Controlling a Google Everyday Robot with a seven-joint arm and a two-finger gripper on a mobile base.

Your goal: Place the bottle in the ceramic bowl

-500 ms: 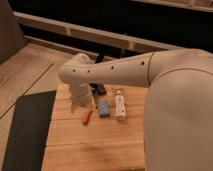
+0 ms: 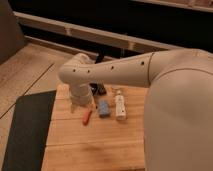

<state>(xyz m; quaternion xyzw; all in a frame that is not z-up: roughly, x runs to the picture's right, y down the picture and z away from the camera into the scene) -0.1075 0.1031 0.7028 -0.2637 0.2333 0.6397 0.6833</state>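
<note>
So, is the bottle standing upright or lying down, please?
Lying down: the bottle rests lengthwise on the wooden table beside the blue block, with the gripper hovering further left.

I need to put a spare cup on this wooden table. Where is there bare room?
The front half of the wooden table is bare, bordered behind by the red-handled tool, blue block and bottle. The back is crowded: those three lie close together, with the hand hanging beside the tool. The right side is hidden by the robot's body.
</note>
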